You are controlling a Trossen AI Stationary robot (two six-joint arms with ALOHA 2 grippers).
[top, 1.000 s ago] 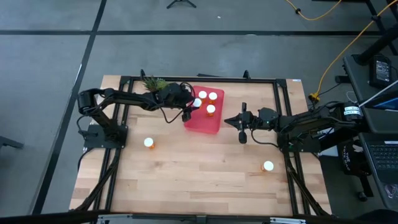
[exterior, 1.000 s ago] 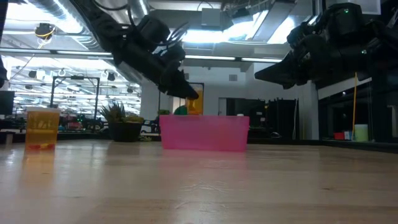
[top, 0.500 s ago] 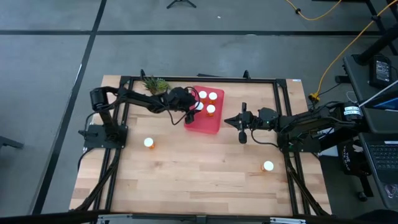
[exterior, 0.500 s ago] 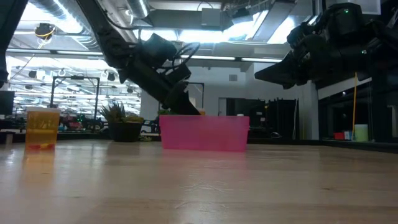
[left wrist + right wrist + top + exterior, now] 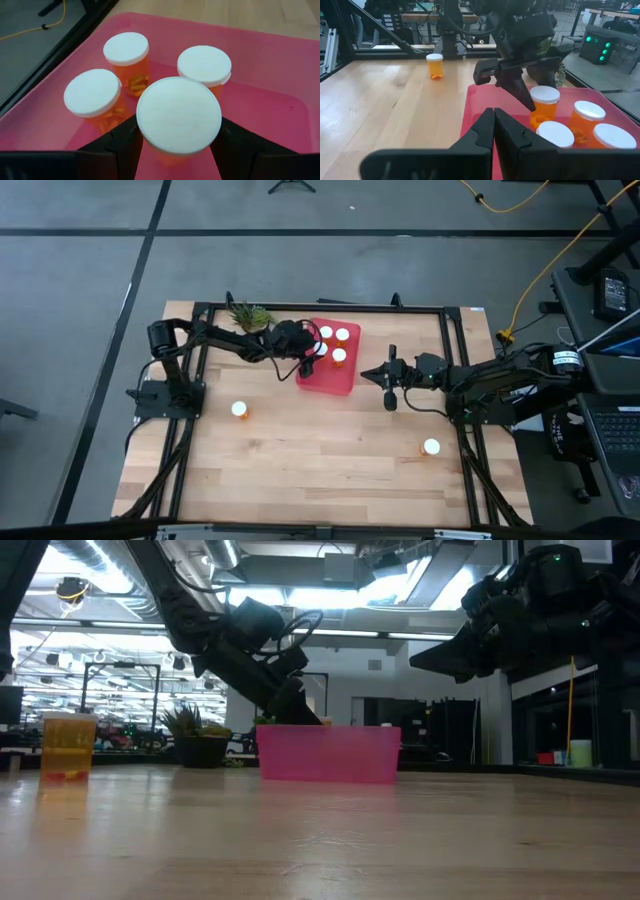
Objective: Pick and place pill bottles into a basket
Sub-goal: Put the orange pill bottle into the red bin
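While the basket (image 5: 328, 754) wall hides it low — left tool (image 5: 175, 145) grips a pill bottle (image 5: 178, 116).

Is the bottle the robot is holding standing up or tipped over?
Standing up. The pill bottle sits upright between the left gripper fingers, white cap on top, inside the basket.

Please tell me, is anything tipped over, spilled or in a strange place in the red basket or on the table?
Nothing stands out. Three pill bottles stand upright in the basket, and the left claw holds a fourth bottle upright there. Two more bottles stand on the table, waiting.
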